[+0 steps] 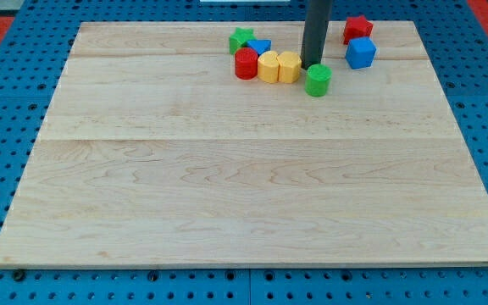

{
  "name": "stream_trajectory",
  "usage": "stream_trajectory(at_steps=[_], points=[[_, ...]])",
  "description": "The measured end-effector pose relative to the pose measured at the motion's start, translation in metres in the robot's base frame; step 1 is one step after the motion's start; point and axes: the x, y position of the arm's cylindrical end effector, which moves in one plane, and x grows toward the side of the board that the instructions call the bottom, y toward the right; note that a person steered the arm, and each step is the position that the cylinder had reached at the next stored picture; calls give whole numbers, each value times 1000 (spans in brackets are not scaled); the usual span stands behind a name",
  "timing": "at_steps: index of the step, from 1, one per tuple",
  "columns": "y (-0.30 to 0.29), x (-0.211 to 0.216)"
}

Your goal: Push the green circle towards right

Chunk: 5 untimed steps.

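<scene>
The green circle [318,80] is a short green cylinder near the view's top, right of centre on the wooden board [227,186]. My tip [313,65] is the lower end of a dark rod that comes down from the view's top. It sits just above and slightly left of the green circle, touching or almost touching it. Two yellow blocks [279,66] lie directly left of the tip.
A red cylinder [246,63], a green star [241,39] and a blue block [259,47] cluster left of the yellow blocks. A blue cube [360,53] and a red star-like block [357,29] lie right of the rod. A blue pegboard [7,102] surrounds the board.
</scene>
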Motion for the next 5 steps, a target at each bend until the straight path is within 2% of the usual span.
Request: stream_trajectory(at_steps=[1,2,4,5], points=[[-24,3],[-11,28],[42,36],[19,51]])
